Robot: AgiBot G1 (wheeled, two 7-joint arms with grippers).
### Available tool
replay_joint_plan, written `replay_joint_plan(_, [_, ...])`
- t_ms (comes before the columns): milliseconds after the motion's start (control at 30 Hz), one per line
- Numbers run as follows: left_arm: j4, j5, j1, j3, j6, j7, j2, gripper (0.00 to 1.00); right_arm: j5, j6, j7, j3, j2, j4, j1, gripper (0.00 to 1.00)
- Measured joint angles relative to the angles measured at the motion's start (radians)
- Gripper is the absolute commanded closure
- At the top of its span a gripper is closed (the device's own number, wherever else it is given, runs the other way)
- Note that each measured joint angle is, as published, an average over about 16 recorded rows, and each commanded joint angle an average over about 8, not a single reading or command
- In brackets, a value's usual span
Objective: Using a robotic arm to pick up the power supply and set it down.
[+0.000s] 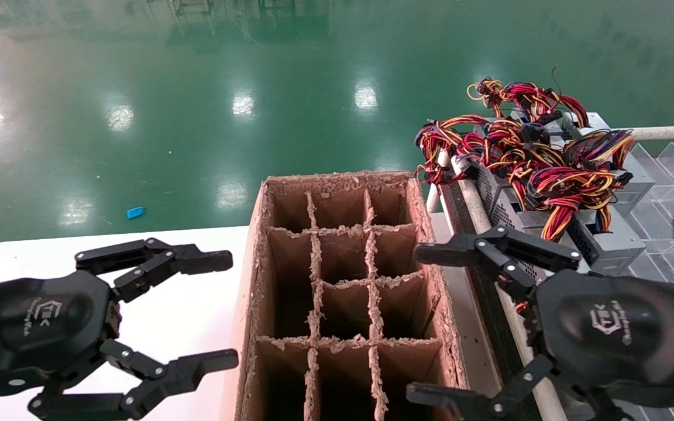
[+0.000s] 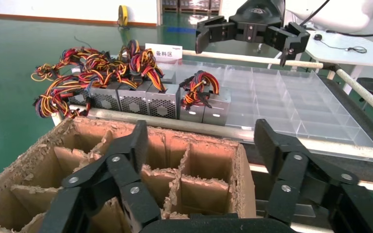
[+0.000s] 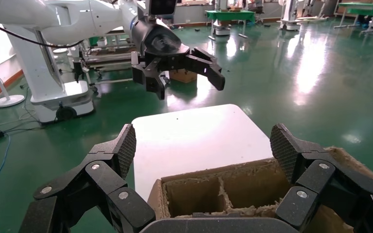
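Several silver-grey power supplies (image 1: 603,242) lie in a row on the rack at the right, under a tangle of red, yellow and black wires (image 1: 547,164). The left wrist view shows the same power supplies (image 2: 141,99) beyond the cardboard box. My right gripper (image 1: 422,323) hangs open and empty between the box and the rack, nearer me than the power supplies. It also shows far off as the right gripper (image 2: 243,48). My left gripper (image 1: 224,310) is open and empty above the white table, left of the box.
A brown divided cardboard box (image 1: 258,251) with ragged edges stands between the two grippers. A white table (image 1: 50,248) lies under the left arm. Clear plastic compartment trays (image 1: 664,169) sit to the right of the power supplies, edged by a white rail (image 1: 664,132). Green floor lies beyond.
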Motion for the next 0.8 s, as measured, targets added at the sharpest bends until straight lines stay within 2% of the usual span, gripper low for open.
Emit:
replay_joint_plan(367, [0.0, 0.0, 0.0, 0.0, 0.0, 0.0, 0.0, 0.0, -0.13, -0.04, 0.077, 0.143, -0.095, 0.014, -0.054, 0.0])
replay_joint_plan(800, [0.0, 0.0, 0.0, 0.0, 0.0, 0.0, 0.0, 0.0, -0.14, -0.043, 0.082, 0.154, -0.102, 0.015, -0.059, 0.0])
